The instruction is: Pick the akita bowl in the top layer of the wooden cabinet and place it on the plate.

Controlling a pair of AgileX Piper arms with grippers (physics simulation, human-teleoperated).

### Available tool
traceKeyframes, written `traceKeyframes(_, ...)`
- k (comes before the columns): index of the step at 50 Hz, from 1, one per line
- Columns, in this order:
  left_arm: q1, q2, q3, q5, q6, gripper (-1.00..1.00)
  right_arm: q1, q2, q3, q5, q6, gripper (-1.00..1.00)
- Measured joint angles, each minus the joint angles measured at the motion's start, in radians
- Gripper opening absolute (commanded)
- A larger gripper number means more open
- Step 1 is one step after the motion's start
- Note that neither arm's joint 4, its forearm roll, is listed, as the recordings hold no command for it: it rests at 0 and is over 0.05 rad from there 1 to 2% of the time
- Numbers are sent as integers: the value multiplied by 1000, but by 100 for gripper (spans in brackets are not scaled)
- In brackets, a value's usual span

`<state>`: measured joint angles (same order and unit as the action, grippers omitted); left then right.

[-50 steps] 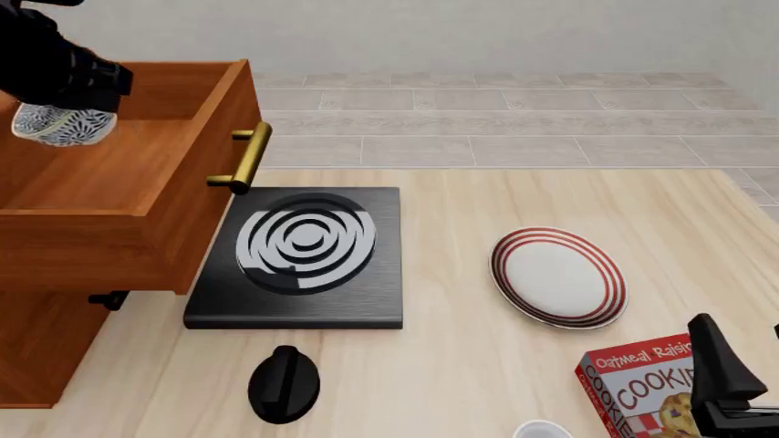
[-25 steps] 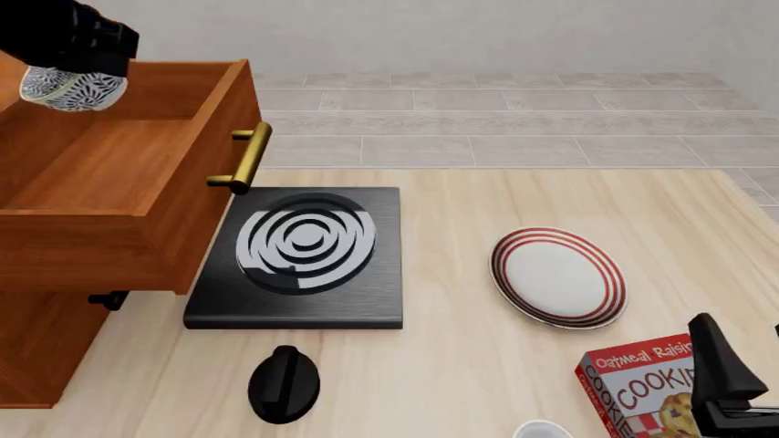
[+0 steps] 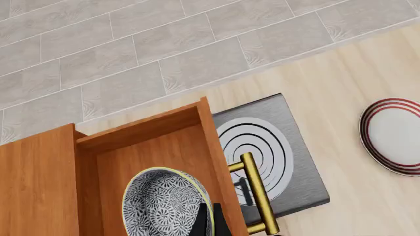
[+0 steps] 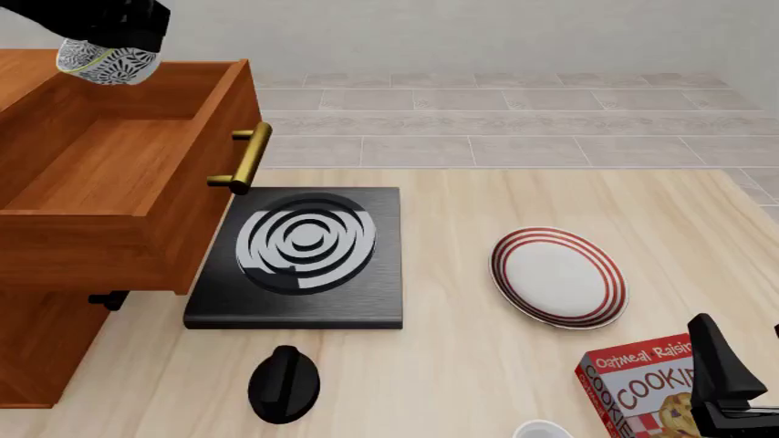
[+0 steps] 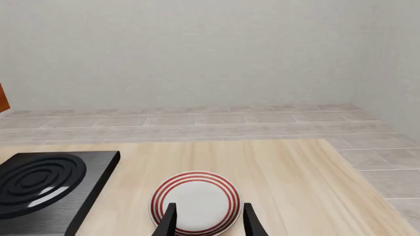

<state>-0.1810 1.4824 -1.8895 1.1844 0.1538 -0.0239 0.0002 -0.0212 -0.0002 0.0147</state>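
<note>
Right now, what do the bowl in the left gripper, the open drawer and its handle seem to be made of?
The akita bowl looks like glazed ceramic: a dense black-and-white pattern with a pale rim. The top layer of the wooden cabinet looks like reddish-brown wood with visible grain and a smooth, low-sheen finish. Its bar handle looks like polished brass, or at least a yellow metal with a soft shine.
</note>
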Motion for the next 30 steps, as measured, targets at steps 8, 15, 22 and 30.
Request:
traceKeyframes(8,-35,21,-33,2,6,-100,0,0,0,0,0,100)
traceKeyframes(15,-63,42,-67,6,12,-100,0,0,0,0,0,100)
traceKeyframes(22,-91,65,-103,8,18,-100,-1,0,0,0,0,100)
traceKeyframes(30,-132,90,-128,3,23,-100,-3,0,0,0,1,100)
